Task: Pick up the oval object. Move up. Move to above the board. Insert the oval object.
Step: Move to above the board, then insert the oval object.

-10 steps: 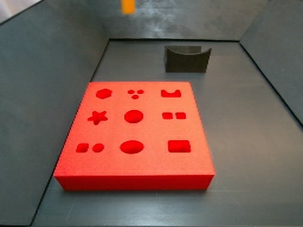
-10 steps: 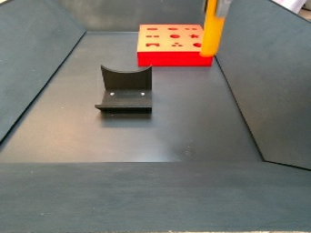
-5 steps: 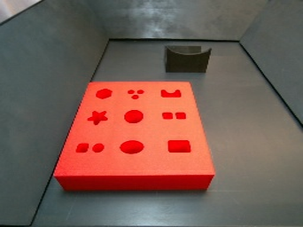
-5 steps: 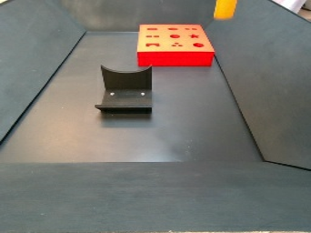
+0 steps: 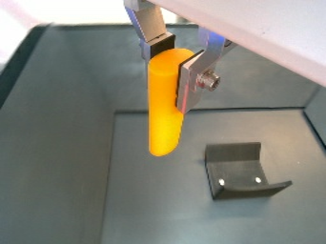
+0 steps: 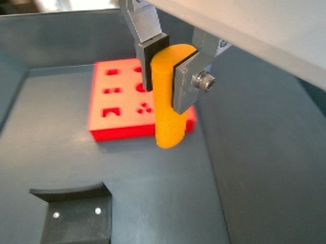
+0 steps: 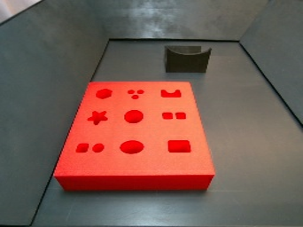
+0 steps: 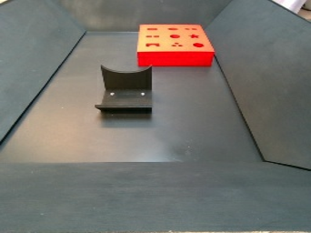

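My gripper (image 5: 174, 59) (image 6: 171, 65) is shut on the oval object (image 5: 163, 110) (image 6: 171, 105), a smooth orange-yellow peg hanging upright from between the silver fingers in both wrist views. It hangs high above the floor. The board (image 7: 134, 136) (image 8: 175, 45) (image 6: 125, 98), a flat red block with star, round and square cut-outs, lies on the dark floor. In a wrist view the peg's lower end shows over the board's corner. Neither side view shows the gripper or the peg.
The fixture (image 7: 187, 58) (image 8: 124, 88) (image 5: 243, 170) (image 6: 72, 207), a dark L-shaped bracket on a base plate, stands on the floor apart from the board. Sloped grey walls (image 8: 36, 64) ring the floor.
The peg and gripper have risen: a second ago the peg showed at the top of both side views, half a second ago only its tip in one, and now it is out of them.
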